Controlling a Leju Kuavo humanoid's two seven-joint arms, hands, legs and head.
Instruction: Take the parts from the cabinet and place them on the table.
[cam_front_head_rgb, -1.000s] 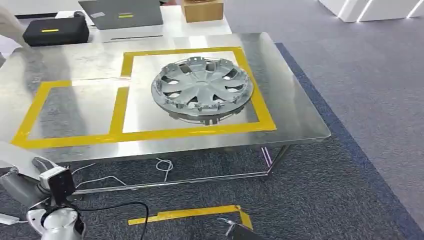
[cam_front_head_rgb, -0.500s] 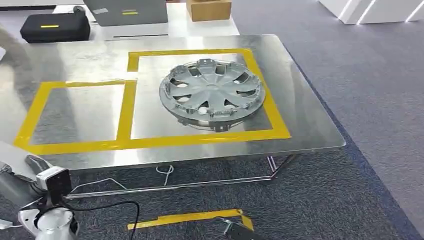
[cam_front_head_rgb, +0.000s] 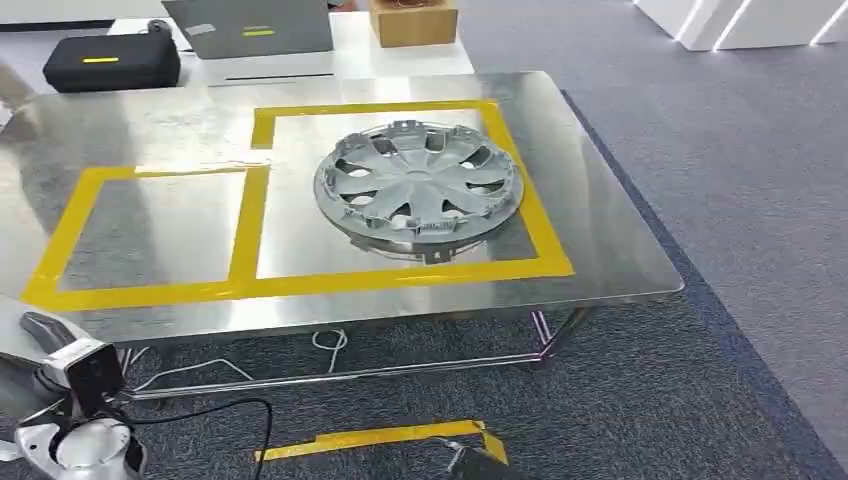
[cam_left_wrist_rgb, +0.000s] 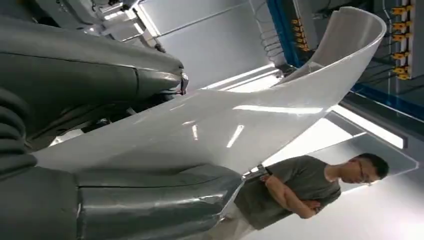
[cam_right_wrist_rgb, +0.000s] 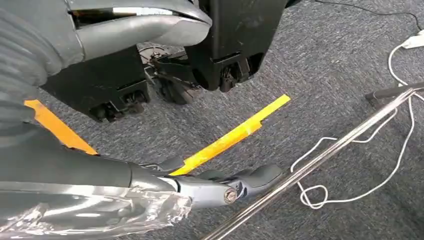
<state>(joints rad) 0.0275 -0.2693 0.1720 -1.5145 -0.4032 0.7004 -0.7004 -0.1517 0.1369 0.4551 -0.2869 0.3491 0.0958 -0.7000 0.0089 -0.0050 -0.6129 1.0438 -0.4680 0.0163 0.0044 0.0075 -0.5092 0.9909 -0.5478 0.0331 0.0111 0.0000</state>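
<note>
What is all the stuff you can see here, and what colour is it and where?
Hubcap: one, silver-grey, inside the larger yellow square on the table.
Table: one, shiny metal.
Yellow tape squares: two, on the tabletop.
Black case: one, beyond the table's far edge.
Cardboard box: one, brown, behind the table.
Curved panel: one, white, held in the left robot hand.
Person: one, grey shirt, arms folded.
Right robot hand: grey, holding nothing, above the carpet.

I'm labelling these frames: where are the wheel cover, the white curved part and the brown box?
wheel cover (cam_front_head_rgb: 418, 187): head view, centre hub.
white curved part (cam_left_wrist_rgb: 240, 125): left wrist view, glossy middle.
brown box (cam_front_head_rgb: 412, 24): head view, front face.
</note>
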